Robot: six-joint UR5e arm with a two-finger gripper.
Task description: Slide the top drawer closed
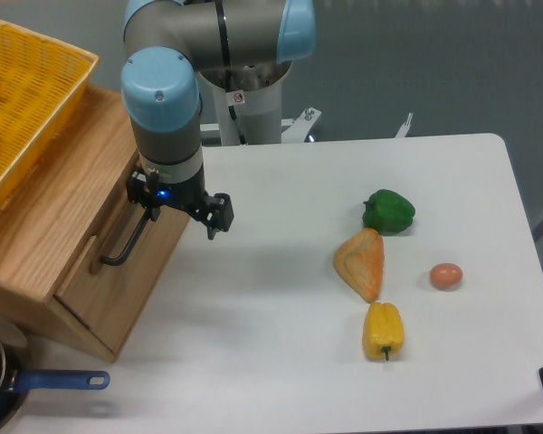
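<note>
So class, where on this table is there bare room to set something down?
Bare white table runs between the wooden drawer box and the food cluster: green pepper, pastry, yellow pepper, egg. The far strip behind them is free too. The gripper crowds the drawer front.
</note>
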